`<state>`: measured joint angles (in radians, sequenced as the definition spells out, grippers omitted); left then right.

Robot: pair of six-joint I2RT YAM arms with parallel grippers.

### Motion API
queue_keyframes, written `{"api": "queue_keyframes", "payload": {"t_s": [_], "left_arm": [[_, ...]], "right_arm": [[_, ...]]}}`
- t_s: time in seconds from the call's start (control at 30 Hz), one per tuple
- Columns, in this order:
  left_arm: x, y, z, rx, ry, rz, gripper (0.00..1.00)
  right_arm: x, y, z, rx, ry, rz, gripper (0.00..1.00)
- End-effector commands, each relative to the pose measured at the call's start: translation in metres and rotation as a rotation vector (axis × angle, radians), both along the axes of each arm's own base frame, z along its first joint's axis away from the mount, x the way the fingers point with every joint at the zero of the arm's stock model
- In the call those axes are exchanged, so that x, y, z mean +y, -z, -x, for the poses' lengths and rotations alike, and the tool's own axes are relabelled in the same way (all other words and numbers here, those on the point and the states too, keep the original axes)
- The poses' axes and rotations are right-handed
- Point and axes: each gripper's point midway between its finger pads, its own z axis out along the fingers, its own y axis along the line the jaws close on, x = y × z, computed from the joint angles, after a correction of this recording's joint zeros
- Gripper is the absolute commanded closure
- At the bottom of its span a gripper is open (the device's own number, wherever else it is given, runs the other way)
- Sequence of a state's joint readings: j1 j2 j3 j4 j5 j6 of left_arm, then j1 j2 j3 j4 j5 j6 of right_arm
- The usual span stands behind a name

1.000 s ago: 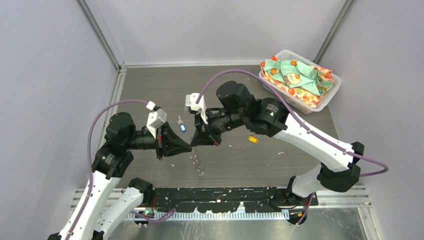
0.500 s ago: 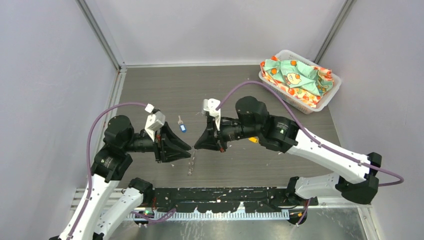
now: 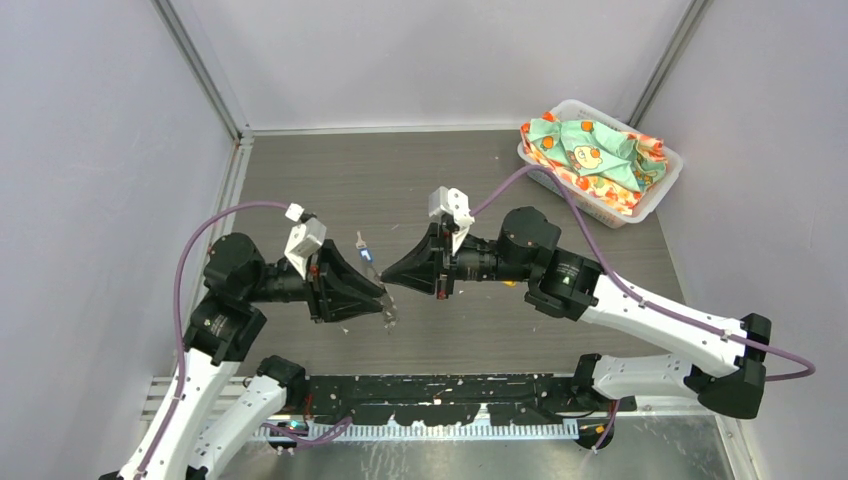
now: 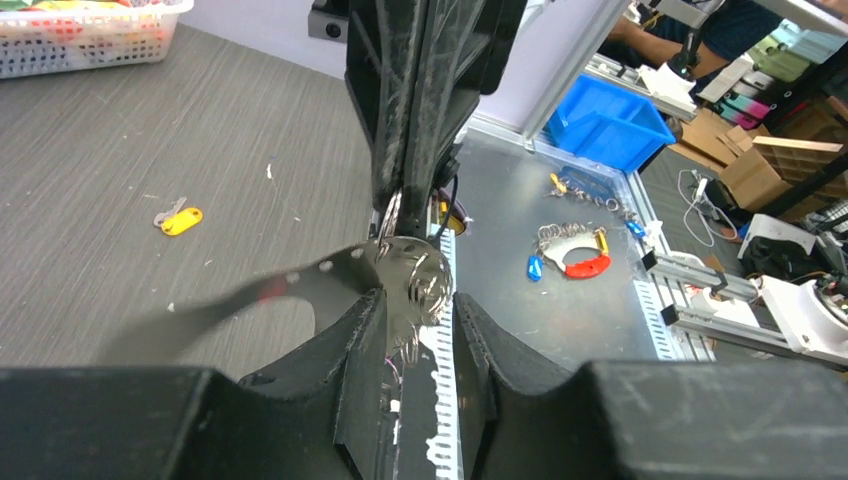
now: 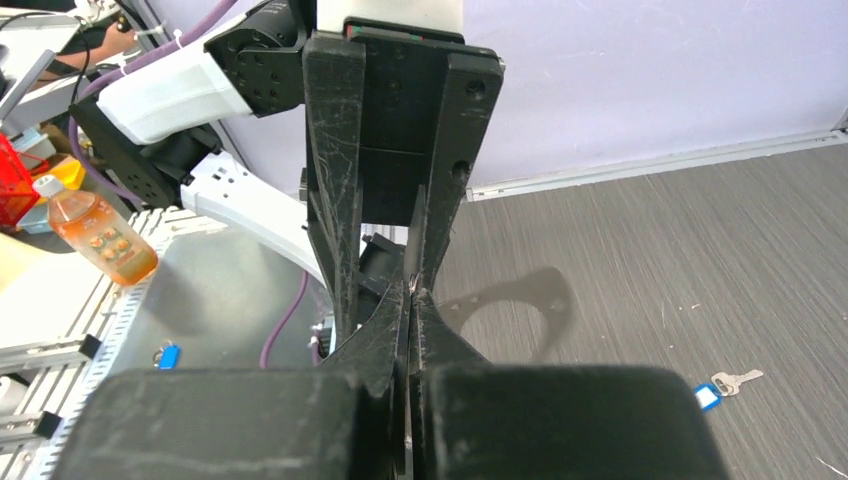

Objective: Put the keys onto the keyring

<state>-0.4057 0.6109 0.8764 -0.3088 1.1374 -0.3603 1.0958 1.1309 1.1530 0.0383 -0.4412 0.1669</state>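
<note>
The keyring [image 4: 412, 283], a curved grey plate with small metal rings, hangs in the gap between the parted fingers of my left gripper [image 4: 418, 298], which is open. My right gripper [image 5: 412, 290] faces it tip to tip and is shut on the keyring's top edge. From above, the left gripper [image 3: 382, 293] and the right gripper [image 3: 386, 275] meet over the near middle of the table, with the keyring [image 3: 391, 308] dangling below them. The blue-headed key [image 3: 365, 254] lies on the table just behind the grippers, also seen as the blue-headed key [image 5: 722, 389]. The yellow-headed key [image 4: 180, 218] lies farther right, behind my right arm.
A white basket [image 3: 650, 205] of patterned cloth stands at the back right corner. The black rail [image 3: 440, 395] and the arm bases run along the near edge. Beyond the table edge lie another bunch of keys [image 4: 568, 251] and an orange bottle [image 5: 100, 240].
My left gripper has gone from shut to open. The right arm has swung a little higher and to the right while its tips stay on the keyring, which now hangs shorter.
</note>
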Motion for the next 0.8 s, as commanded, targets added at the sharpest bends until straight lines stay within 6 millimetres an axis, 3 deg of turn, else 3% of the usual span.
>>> {"api": "queue_keyframes", "payload": {"t_s": [0.0, 0.17, 0.33, 0.5, 0.57, 0.77], "left_arm": [[-0.003, -0.024, -0.001, -0.032, 0.006, 0.064, 0.69], [-0.004, -0.029, -0.002, -0.011, 0.006, 0.081, 0.71], [-0.005, -0.022, -0.003, 0.005, 0.014, 0.066, 0.65], [-0.004, -0.018, -0.007, 0.020, -0.018, 0.053, 0.54], [-0.004, -0.021, -0.008, 0.025, -0.027, 0.055, 0.38], [-0.005, -0.037, -0.009, 0.013, -0.033, 0.084, 0.35]], "right_arm": [[-0.008, -0.044, 0.002, -0.053, 0.014, -0.174, 0.99], [-0.009, -0.043, 0.006, -0.032, -0.005, -0.213, 0.99], [-0.015, -0.049, 0.011, -0.022, -0.015, -0.286, 0.99], [-0.020, -0.052, 0.018, -0.010, -0.047, -0.321, 0.99], [-0.021, -0.051, 0.022, -0.003, -0.061, -0.327, 0.99], [-0.020, -0.050, 0.027, 0.018, -0.097, -0.341, 0.99]]}}
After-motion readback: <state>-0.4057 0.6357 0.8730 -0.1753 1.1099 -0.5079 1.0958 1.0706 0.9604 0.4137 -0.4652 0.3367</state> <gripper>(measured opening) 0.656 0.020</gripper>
